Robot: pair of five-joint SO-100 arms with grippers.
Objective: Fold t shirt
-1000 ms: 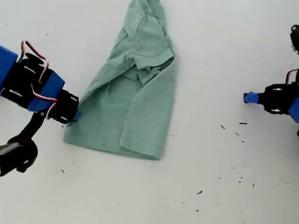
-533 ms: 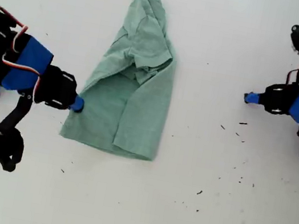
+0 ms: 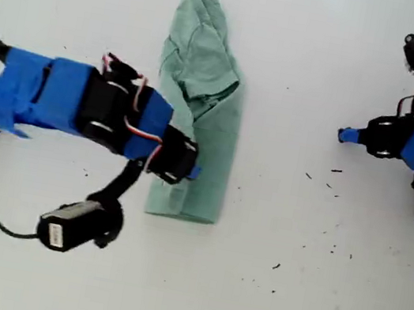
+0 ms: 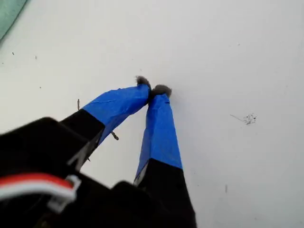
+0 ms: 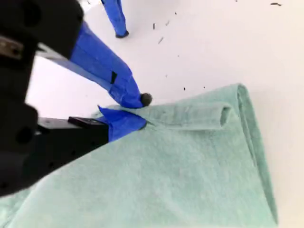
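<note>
Figure. The pale sage-green knit t shirt (image 3: 202, 114) lies near the middle of the white desk (image 3: 286, 297), a little toward the exterior view's left, gathered into a narrow upright strip with bunched sleeve and collar folds toward 12 o'clock and a straight hem toward 6 o'clock.

My second pincer (image 5: 135, 111), on the blue arm reaching in from 9 o'clock in the exterior view, is clamped on a rolled edge of the cloth (image 5: 190, 116). My first pincer (image 4: 153, 90) rests toward 3 o'clock in the exterior view, well apart from the garment, its taped tips pressed together over bare desk and holding nothing.

Handling, as a judgement: the fabric looks light, limp and thin. It will drape and crease wherever unsupported, and layers may slide over one another, so a pinch at one point carries only a narrow band. Holds are best taken at hems or fold edges, where the cloth is doubled.

Change: a second ago the shirt was spread much wider, its lower edge reaching toward 9 o'clock, with the second pincer at that outer edge. That edge has since been carried over toward 3 o'clock, leaving the shirt about half as wide. The first arm has not moved.
</note>
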